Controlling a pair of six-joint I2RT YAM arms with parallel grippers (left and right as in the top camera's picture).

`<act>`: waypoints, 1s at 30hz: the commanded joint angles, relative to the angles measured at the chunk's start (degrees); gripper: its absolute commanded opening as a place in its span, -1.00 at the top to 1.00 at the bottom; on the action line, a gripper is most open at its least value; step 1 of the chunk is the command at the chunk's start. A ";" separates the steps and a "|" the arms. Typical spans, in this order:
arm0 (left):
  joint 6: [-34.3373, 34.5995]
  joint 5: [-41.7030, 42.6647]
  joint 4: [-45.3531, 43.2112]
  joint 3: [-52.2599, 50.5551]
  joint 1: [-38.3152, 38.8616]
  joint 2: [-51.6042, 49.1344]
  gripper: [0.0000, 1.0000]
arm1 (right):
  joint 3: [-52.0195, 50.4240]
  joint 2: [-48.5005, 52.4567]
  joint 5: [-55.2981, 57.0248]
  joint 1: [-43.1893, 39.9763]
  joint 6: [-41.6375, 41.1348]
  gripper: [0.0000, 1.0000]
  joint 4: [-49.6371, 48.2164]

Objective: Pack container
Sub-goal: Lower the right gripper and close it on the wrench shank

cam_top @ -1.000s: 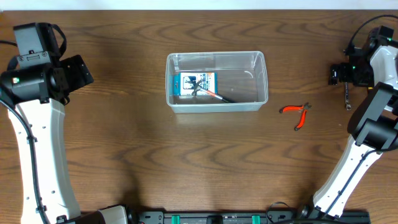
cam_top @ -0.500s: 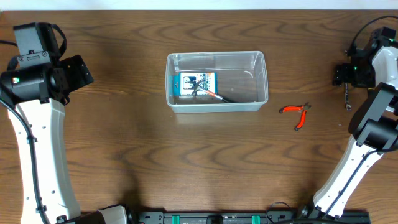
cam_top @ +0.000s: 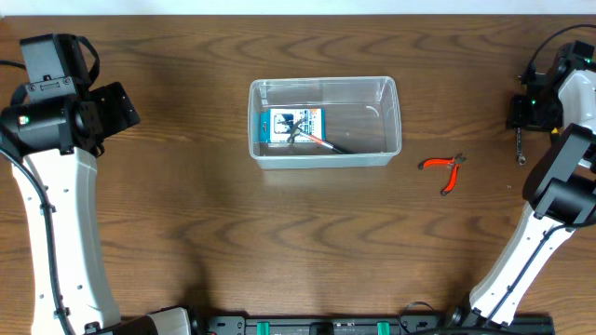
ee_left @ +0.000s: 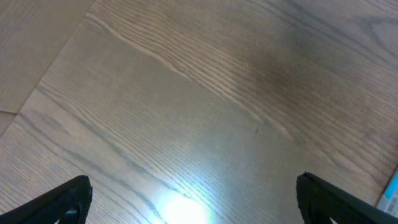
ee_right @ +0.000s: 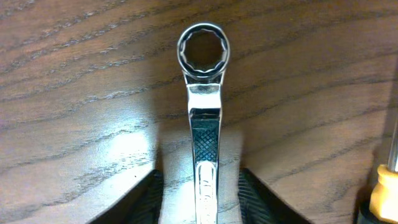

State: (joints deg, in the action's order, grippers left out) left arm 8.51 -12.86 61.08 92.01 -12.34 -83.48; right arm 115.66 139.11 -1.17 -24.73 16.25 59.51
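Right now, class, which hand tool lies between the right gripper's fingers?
The silver ring-ended wrench: the right gripper straddles its shaft, while the orange-handled pliers lie apart, nearer the clear plastic container.

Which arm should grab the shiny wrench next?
Right. The right end effector straddles the ring wrench, ready to close. The left end effector hangs over bare table, beyond the container.

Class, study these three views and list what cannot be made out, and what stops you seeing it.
- Overhead: print on the blue-and-white box inside the container is too small to read.
- Right wrist: the wrench runs off the bottom edge, lower end unseen.
- Right wrist: a yellow handle, cut by the right edge; tool unidentifiable.
- Left wrist: a blue sliver, cut by the right edge.
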 commanded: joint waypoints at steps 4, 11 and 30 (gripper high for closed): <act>-0.94 -0.90 -0.04 0.11 -0.24 -0.11 -0.96 | 0.81 0.55 3.04 -0.35 -2.80 0.54 -0.59; -0.94 -0.90 -0.04 0.11 -0.24 -0.11 -0.96 | 0.81 0.55 4.37 -0.33 -2.95 0.51 -0.59; -0.94 -0.90 -0.04 0.11 -0.24 -0.11 -0.96 | 2.82 0.46 4.35 0.00 -2.95 0.97 0.79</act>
State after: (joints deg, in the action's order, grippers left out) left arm 8.51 -12.86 61.08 92.01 -12.34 -83.48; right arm 116.14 139.15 2.59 -24.73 13.65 59.55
